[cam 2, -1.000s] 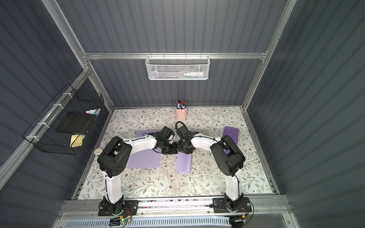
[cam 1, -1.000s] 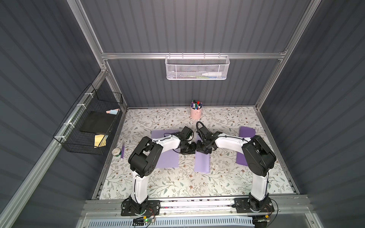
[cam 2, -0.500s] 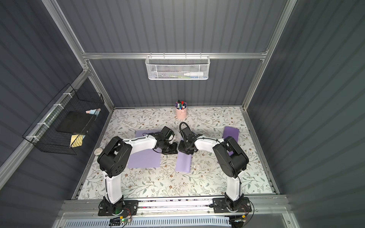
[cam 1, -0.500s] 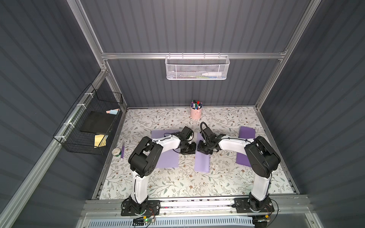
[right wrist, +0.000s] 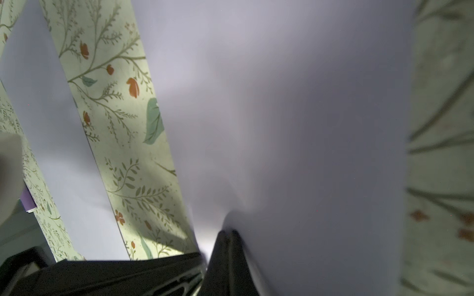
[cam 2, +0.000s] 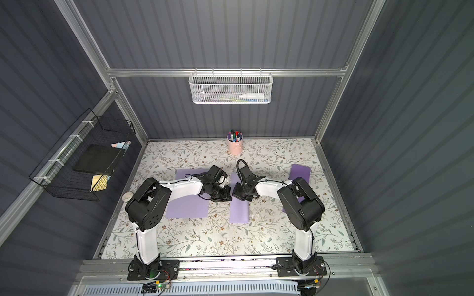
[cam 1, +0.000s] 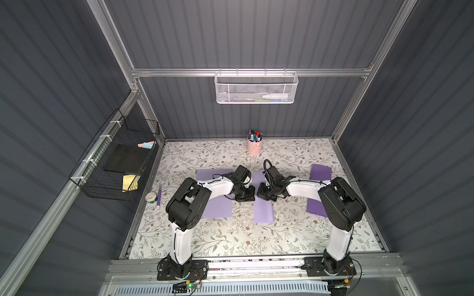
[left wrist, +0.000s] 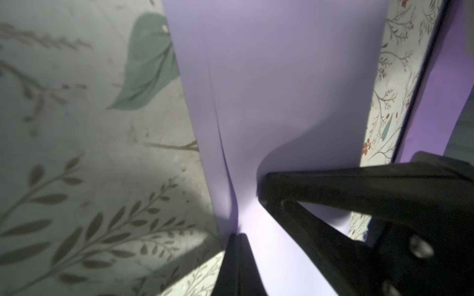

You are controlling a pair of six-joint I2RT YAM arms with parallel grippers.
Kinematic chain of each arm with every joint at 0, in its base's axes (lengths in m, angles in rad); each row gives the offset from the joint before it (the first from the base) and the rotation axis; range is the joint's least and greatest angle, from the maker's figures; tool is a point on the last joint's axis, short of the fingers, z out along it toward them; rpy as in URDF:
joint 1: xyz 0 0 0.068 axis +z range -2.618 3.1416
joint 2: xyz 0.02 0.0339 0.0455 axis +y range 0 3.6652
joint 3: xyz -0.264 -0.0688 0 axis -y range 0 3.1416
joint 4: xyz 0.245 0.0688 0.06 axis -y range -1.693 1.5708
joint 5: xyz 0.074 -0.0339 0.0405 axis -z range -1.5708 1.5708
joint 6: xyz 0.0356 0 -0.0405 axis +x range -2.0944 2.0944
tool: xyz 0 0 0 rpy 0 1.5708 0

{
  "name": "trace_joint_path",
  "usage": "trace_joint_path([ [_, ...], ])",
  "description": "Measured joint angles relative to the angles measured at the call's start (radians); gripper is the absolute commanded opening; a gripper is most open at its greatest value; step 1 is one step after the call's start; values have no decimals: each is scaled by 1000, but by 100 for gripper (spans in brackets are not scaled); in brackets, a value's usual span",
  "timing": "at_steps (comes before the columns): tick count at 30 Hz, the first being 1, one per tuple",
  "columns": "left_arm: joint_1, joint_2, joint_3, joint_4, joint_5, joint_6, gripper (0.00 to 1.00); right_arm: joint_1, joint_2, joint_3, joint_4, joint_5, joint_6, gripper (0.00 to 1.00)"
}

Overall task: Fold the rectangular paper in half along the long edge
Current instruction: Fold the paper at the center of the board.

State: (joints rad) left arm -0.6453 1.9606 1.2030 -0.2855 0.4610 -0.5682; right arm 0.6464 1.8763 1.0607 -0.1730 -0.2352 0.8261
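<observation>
Floral-patterned bench (cam 1: 230,238) carries your paper (cam 1: 263,212) at its centre: a narrow lilac strip. Two layers show along one long side in the left wrist view, so the fold looks made. Your left gripper (cam 1: 249,196) and right gripper (cam 1: 262,195) meet tip to tip at its mid-length, jaws shut and pressing down on the sheet. You're likely holding the layers aligned to set the crease. A wider lilac sheet (cam 1: 216,207) lies just beside it.
</observation>
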Motion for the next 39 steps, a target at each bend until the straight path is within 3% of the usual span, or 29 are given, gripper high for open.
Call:
trace_joint_path([
  [24, 11, 7, -24, 51, 30, -27, 1, -7, 0, -3, -2, -40, -7, 1],
  [33, 13, 11, -32, 72, 45, -27, 1, -114, -138, -5, -58, -116, -29, 10],
  [35, 13, 12, -32, 75, 47, -27, 1, -169, -187, -5, -60, -142, -41, 21],
  [39, 13, 13, -32, 78, 50, -27, 1, -294, -231, -5, -55, -200, -79, 32],
])
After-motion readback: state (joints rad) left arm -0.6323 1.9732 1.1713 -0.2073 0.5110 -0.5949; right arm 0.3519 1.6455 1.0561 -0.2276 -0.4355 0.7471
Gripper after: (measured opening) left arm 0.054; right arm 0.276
